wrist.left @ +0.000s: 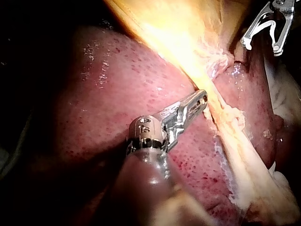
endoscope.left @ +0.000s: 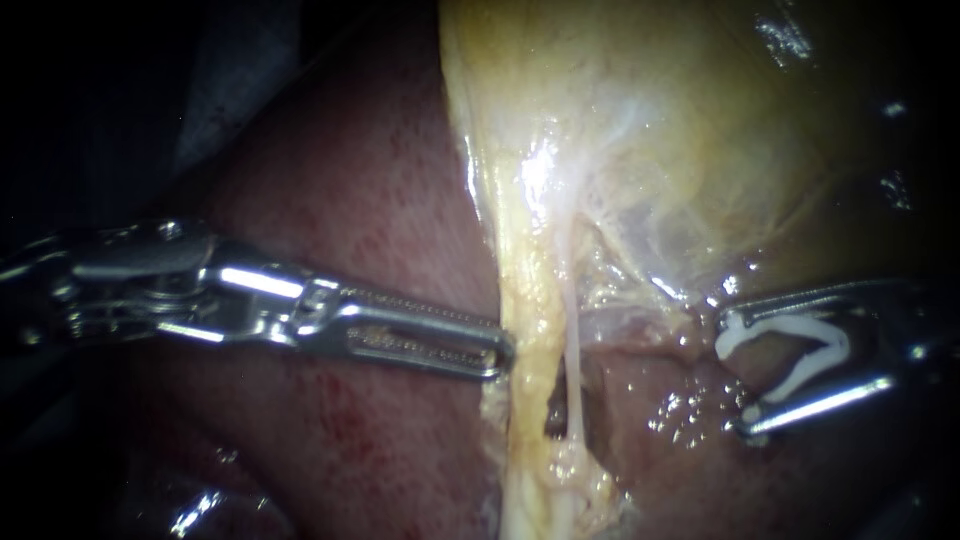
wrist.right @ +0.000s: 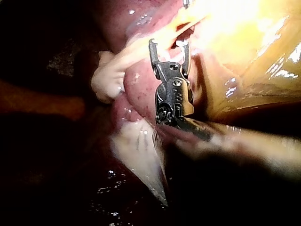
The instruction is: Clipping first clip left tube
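Note:
Two pale strands run down from the gallbladder (endoscope.left: 680, 130): a thick yellowish left tube (endoscope.left: 525, 310) and a thin whitish right tube (endoscope.left: 572, 335), with a dark gap between them lower down. My left instrument (endoscope.left: 500, 352) (wrist.left: 203, 98) lies across the liver (endoscope.left: 340, 200), its slotted jaws together and the tip touching the left tube's edge. My right instrument (endoscope.left: 738, 378) (wrist.right: 169, 44) stands to the right of both tubes, jaws wide apart with a white open clip (endoscope.left: 800, 362) (wrist.left: 265, 24) seated between them. No tube lies inside the clip.
Wet reddish liver (wrist.left: 117, 94) fills the ground under both instruments. A glistening membrane (endoscope.left: 640, 260) spreads from the gallbladder toward the right instrument. Frayed pale tissue (endoscope.left: 560, 480) hangs where the strands join low down.

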`<state>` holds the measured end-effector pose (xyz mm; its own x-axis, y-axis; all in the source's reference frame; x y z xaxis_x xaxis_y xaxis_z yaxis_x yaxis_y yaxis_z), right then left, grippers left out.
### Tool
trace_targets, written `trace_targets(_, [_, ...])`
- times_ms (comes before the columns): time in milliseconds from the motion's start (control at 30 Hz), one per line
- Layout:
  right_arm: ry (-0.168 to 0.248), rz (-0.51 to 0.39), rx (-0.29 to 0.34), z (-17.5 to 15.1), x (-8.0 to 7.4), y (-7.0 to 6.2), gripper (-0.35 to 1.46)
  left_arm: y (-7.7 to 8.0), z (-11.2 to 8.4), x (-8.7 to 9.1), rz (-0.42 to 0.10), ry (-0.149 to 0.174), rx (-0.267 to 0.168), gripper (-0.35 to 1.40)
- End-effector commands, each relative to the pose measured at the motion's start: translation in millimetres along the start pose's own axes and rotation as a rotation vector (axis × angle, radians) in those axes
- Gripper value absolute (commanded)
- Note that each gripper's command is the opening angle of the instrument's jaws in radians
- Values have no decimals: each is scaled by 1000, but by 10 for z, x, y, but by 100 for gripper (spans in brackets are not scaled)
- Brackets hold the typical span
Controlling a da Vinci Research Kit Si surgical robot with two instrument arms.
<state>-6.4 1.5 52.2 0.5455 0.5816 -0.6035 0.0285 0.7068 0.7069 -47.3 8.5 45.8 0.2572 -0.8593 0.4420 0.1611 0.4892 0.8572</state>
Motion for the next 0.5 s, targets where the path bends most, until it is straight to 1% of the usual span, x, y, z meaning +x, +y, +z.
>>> trace_targets(33, [0, 0, 0, 1, 0, 0, 55, -1, -1, 0, 0, 0, 0, -35])
trace_targets(267, [1, 1, -6, 12, 1, -2, 55, -8, -12, -3, -3, 2, 8, -35])
trace_targets(500, [4, -4, -25, 43, -1, -8, 55, -23, -30, -2, -5, 5, 16, -35])
